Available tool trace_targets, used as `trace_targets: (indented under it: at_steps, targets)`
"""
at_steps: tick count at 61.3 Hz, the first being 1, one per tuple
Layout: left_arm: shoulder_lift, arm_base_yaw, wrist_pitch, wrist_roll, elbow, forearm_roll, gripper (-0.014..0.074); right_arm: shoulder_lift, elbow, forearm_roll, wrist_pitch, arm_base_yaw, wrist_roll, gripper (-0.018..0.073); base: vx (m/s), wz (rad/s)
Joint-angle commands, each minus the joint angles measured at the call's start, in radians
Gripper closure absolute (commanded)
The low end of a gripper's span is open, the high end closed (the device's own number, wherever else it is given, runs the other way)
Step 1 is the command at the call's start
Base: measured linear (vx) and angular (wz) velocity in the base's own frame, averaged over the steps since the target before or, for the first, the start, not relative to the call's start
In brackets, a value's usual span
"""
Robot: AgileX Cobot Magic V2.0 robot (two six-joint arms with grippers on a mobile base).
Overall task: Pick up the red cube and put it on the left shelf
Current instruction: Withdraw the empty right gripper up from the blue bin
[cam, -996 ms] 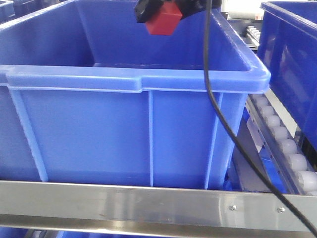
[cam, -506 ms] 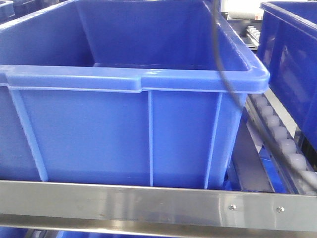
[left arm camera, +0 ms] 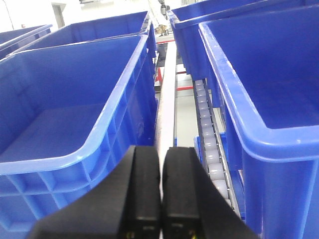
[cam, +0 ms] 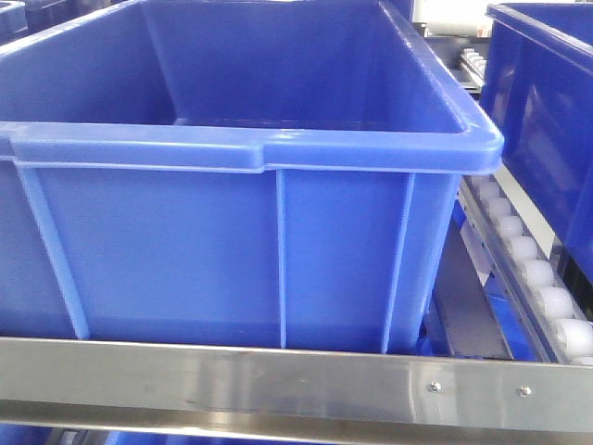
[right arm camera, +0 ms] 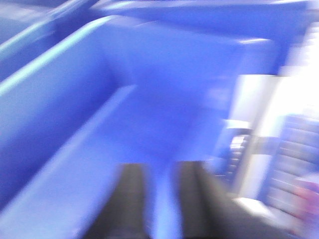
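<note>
The red cube shows at the right edge of the right wrist view. The left shelf's flat steel front rail (cam: pixel 278 380) runs along the bottom of the front view, with its white roller track (cam: pixel 537 278) at the right. On the shelf stands a large blue crate (cam: pixel 232 250); the part of its inside that I see is bare. My left gripper (left arm camera: pixel 161 149) is shut with nothing in it, over the gap between two crates. The right wrist view is blurred by motion. There my right gripper (right arm camera: pixel 162 172) is nearly shut, with only blue crate floor (right arm camera: pixel 149 114) between its fingers.
A second blue crate (cam: pixel 547 120) stands at the right of the front view. In the left wrist view a crate (left arm camera: pixel 75 124) lies left, another crate (left arm camera: pixel 269 89) right, and rollers (left arm camera: pixel 207 134) run between them. More blue crates stand behind.
Two seconds ago a gripper held the red cube above the crate at the top of the front view. Gripper and cube then left that view, and the black cable followed.
</note>
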Motion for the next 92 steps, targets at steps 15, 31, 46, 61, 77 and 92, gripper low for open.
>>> trace_targets:
  at_steps: [15,31,46,61,77,92]
  targets:
    - [0.007,-0.005,-0.091,0.001,0.022,-0.005,0.0491,-0.434,0.223,-0.01,-0.073,-0.198,-0.004,0.0503,0.0,0.0]
    - [0.007,-0.005,-0.091,0.001,0.022,-0.005,0.0491,-0.662,0.357,-0.01,0.04,-0.284,-0.004,0.0503,0.0,0.0]
    - [0.007,-0.005,-0.091,0.001,0.022,-0.005,0.0491,-0.686,0.404,-0.01,0.11,-0.286,-0.004,0.0503,0.0,0.0]
    - [0.007,-0.005,-0.091,0.001,0.022,-0.005,0.0491,-0.686,0.404,-0.01,0.107,-0.286,-0.004,0.0503,0.0,0.0]
    - [0.007,-0.005,-0.091,0.001,0.022,-0.005,0.0491,-0.686,0.404,-0.01,0.107,-0.286,-0.004,0.0503,0.0,0.0]
    - [0.007,-0.005,-0.091,0.001,0.022,-0.005,0.0491,-0.686,0.404,-0.01,0.107,-0.286,-0.004,0.0503,0.0,0.0]
